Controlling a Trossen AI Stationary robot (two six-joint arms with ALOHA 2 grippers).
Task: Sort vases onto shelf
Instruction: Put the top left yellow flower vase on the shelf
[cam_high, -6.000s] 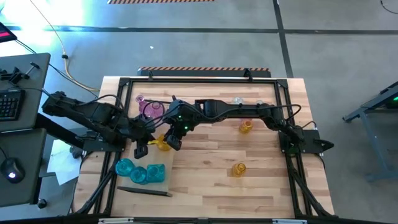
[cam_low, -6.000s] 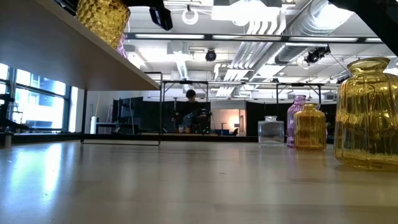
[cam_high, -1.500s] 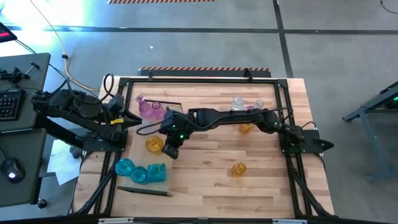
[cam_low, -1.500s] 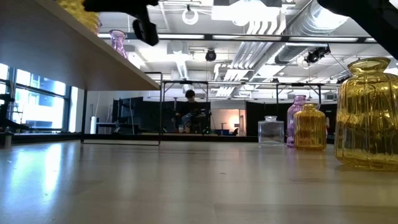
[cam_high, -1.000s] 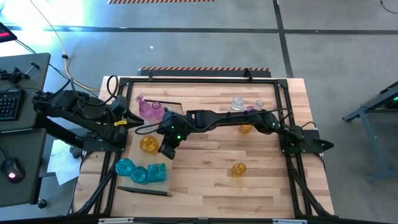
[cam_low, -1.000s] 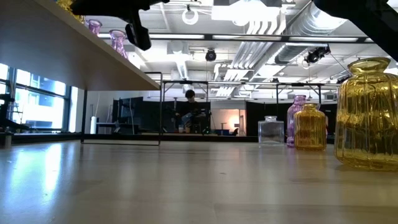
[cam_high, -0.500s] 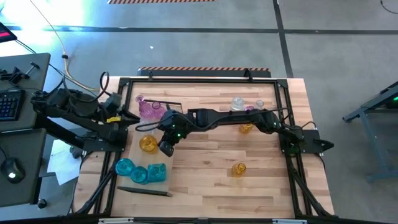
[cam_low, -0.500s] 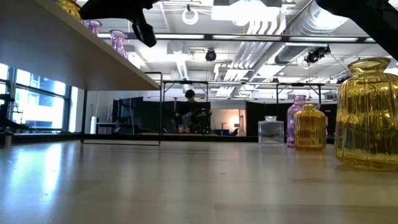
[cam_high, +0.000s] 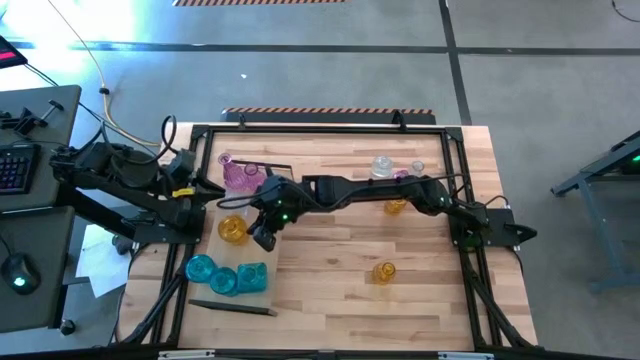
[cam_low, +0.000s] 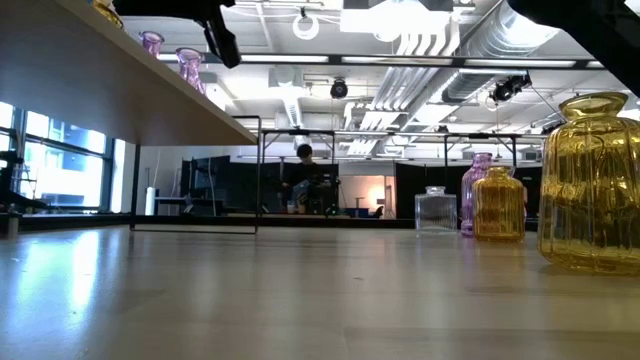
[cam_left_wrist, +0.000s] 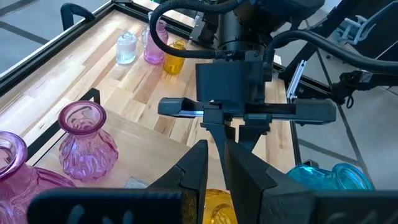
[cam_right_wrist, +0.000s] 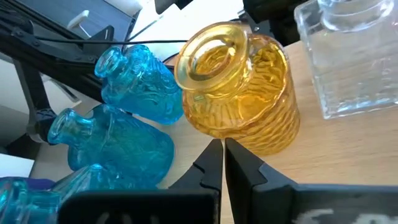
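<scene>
An amber-yellow ribbed vase (cam_high: 232, 228) (cam_right_wrist: 239, 93) stands upright by its base on the light-wood shelf (cam_high: 226, 252) (cam_low: 120, 85) at the table's left. My right gripper (cam_high: 258, 238) (cam_right_wrist: 220, 149) reaches across from the right, shut, with its tips at the vase's lower wall. My left gripper (cam_high: 208, 198) (cam_left_wrist: 216, 155) waits by the shelf's left side. It has only a narrow gap between its fingers and nothing in it. Pink vases (cam_high: 240, 176) (cam_left_wrist: 84, 137) stand on the shelf's far end. Teal vases (cam_high: 222, 276) (cam_right_wrist: 134, 87) stand on its near end. My right gripper's shut fingertips (cam_right_wrist: 213, 151) stand at the lower wall of the yellow vase (cam_right_wrist: 249, 142), coming from the table's right and slanting down. Whether they touch it at this instant I cannot tell. The vase stands upright on the shelf.
A clear bottle (cam_right_wrist: 348, 56) stands close beside the yellow vase. On the tabletop to the right are amber vases (cam_high: 385, 272) (cam_high: 395, 207), clear ones (cam_high: 382, 165) and a pink one (cam_high: 401, 175). A dark metal frame (cam_high: 320, 128) rims the table.
My right gripper, now shut, has moved toward the table's left edge. The yellow vase has slid upright ahead of it along the shelf, a little to the left. In the low view the gripper has also come down slightly.
</scene>
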